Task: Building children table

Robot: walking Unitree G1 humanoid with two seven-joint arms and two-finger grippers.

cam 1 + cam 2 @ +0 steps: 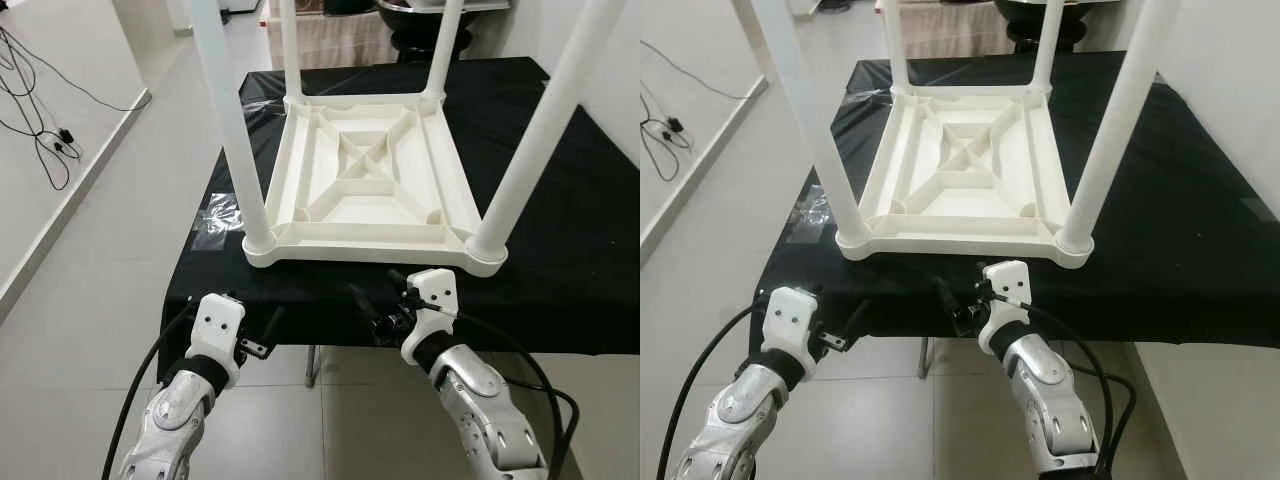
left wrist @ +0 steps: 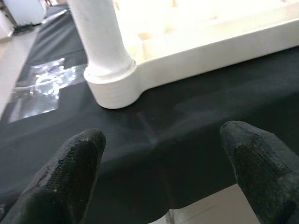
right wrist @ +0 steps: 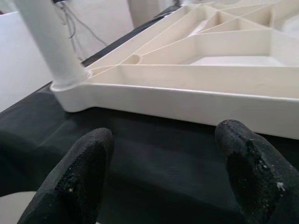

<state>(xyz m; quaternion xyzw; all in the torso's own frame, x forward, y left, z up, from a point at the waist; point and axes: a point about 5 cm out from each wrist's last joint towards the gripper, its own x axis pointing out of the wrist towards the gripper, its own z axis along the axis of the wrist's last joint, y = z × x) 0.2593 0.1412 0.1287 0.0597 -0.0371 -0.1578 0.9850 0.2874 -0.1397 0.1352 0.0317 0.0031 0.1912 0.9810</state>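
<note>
The main risk I see is tipping: if I grab a tall leg (image 1: 232, 130) high up and pull, the children table (image 1: 370, 185) could topple or slide off the black-covered desk (image 1: 575, 250). It lies upside down at my 12 o'clock, white plastic, ribbed underside up, four legs standing. My left gripper (image 1: 262, 338) and right gripper (image 1: 375, 308) hover at the desk's near edge, fingers apart, empty.

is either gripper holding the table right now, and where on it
Nothing is held. The left gripper and right gripper are both open, short of the upturned white table.
</note>
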